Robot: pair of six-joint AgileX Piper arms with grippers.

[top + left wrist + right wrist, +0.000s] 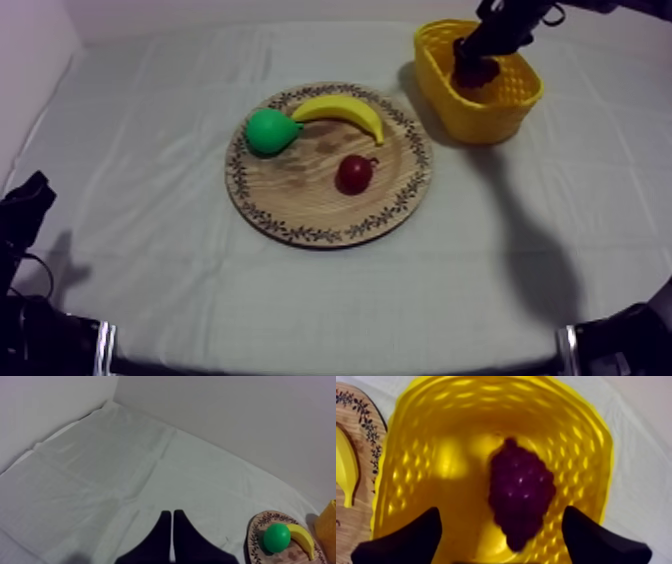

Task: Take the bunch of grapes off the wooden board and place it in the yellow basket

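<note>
1. Bunch of grapes [521,493]: dark purple toy cluster of small glossy beads, broad in the middle and narrowing toward both ends. Lies loose on the basket's floor, about central, off the board and beyond its far right rim.

2. Yellow basket [490,115]: bright yellow, perforated lattice walls, rounded rim, open top. Stands upright just beside the board, at its far right; it holds the grapes.

3. Wooden board [300,205]: round, pale wood with visible grain, dark leaf-pattern band around the rim. Lies flat.
</note>
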